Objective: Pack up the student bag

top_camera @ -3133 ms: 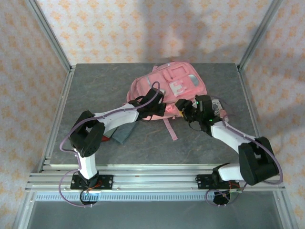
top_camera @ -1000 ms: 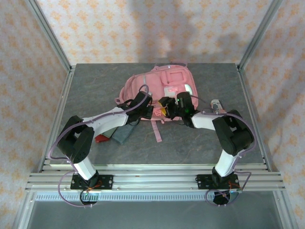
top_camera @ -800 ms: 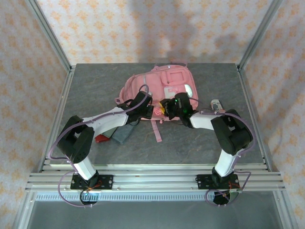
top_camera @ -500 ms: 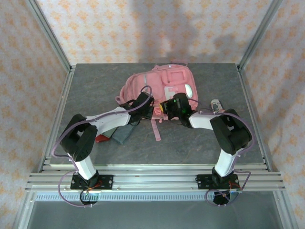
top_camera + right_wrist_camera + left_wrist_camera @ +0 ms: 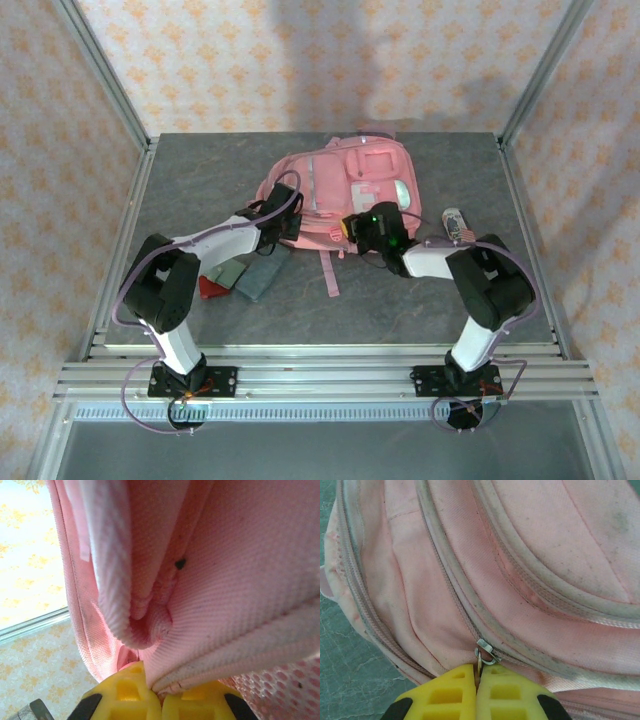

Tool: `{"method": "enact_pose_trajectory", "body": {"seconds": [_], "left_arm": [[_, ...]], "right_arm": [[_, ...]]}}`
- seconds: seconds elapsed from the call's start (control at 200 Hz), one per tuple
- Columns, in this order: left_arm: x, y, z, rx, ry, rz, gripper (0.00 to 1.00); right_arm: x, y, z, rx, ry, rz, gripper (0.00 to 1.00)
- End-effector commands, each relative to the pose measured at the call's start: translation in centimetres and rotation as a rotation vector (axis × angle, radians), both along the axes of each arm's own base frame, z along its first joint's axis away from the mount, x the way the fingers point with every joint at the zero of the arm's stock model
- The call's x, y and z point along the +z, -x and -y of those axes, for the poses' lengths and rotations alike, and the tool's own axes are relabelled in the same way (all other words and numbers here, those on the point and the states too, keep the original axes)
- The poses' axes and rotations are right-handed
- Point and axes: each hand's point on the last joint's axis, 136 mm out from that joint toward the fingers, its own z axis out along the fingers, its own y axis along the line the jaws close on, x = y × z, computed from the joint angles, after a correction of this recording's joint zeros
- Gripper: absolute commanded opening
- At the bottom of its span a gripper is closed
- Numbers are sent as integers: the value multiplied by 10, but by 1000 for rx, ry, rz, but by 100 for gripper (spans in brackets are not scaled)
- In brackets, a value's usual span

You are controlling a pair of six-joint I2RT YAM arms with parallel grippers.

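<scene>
Now: left pincer [image 5: 476, 692] clamped on zip pull [image 5: 485, 652]; right pincer [image 5: 155, 695] pinching bag [image 5: 340, 185] fabric. Risk: pull slips free, zip jams if fabric slackens.

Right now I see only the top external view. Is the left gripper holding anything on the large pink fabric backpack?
Observer: Yes. Its wrist camera shows the left gripper shut on the small metal zip pull of the large pink fabric backpack.
Operator: And the right gripper, what does it hold?
Observer: The right gripper is shut on a folded edge of the backpack's pink fabric, next to a patch of mesh.
</scene>
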Motion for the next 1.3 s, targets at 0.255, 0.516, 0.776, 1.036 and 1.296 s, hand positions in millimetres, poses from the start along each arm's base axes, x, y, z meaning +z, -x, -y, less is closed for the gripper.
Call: {"method": "enact_pose_trajectory", "body": {"seconds": [0.255, 0.516, 0.776, 1.036, 1.296], "left_arm": [[-7, 46, 44, -137, 17, -65, 0], [2, 73, 137, -285, 217, -62, 0], [30, 56, 156, -301, 247, -10, 0], [27, 56, 155, -306, 227, -15, 0], [23, 56, 155, -300, 224, -23, 0]], "right_arm": [[22, -47, 71, 1, 245, 91, 0], [50, -72, 87, -4, 290, 114, 16], [44, -21, 57, 108, 237, 99, 39], [27, 24, 45, 142, 215, 75, 41], [21, 13, 27, 158, 190, 83, 36]]}}
